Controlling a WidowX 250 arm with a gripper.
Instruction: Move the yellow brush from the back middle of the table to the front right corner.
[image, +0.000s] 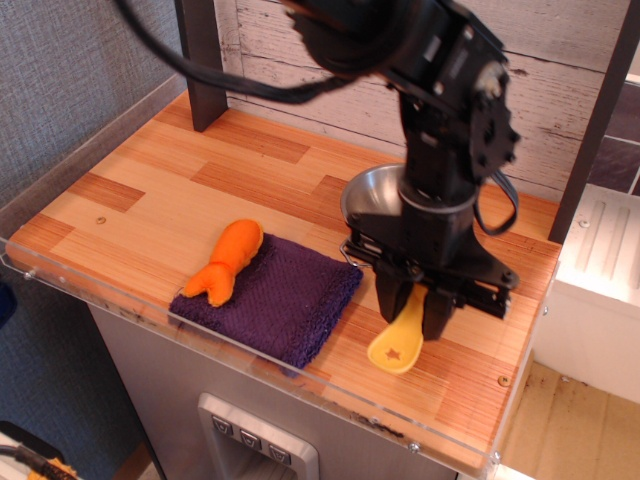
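The small yellow plastic brush (397, 343), star cutout in its flat handle end, hung pinched between the fingers of the black robot gripper (414, 305) over the front right part of the striped light wooden table (150, 190). A purple knitted cloth (280, 297) bearing an orange plush toy (226, 262) lay to its left; a steel two-handled bowl (375, 200) sat behind.

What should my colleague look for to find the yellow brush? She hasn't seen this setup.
On the wooden table, look right of the purple cloth, under the black gripper. The yellow brush hangs from it: the only yellow thing, with a star cutout in its handle.
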